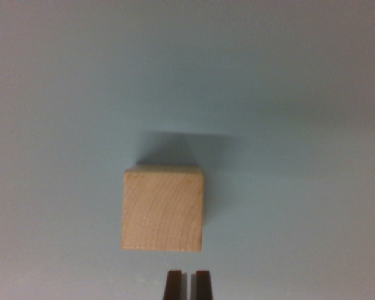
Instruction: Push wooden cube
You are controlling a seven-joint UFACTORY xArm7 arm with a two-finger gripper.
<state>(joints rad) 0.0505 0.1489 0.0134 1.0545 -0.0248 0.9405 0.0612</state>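
We note one wooden cube (164, 209) on the pale table (300, 94), just ahead of our tool (187, 284), not touching; tool tips nearly together, holding nothing.

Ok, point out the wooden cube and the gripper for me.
wooden cube (164, 210), wrist view, middle of its top face.
gripper (187, 284), wrist view, the narrow slit between its two dark fingertips at the bottom edge.

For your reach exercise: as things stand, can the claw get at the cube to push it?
Probably yes. The claw, fingers nearly together, sits just below the cube in the wrist view, with only a bare strip of table between them and nothing else in the way.
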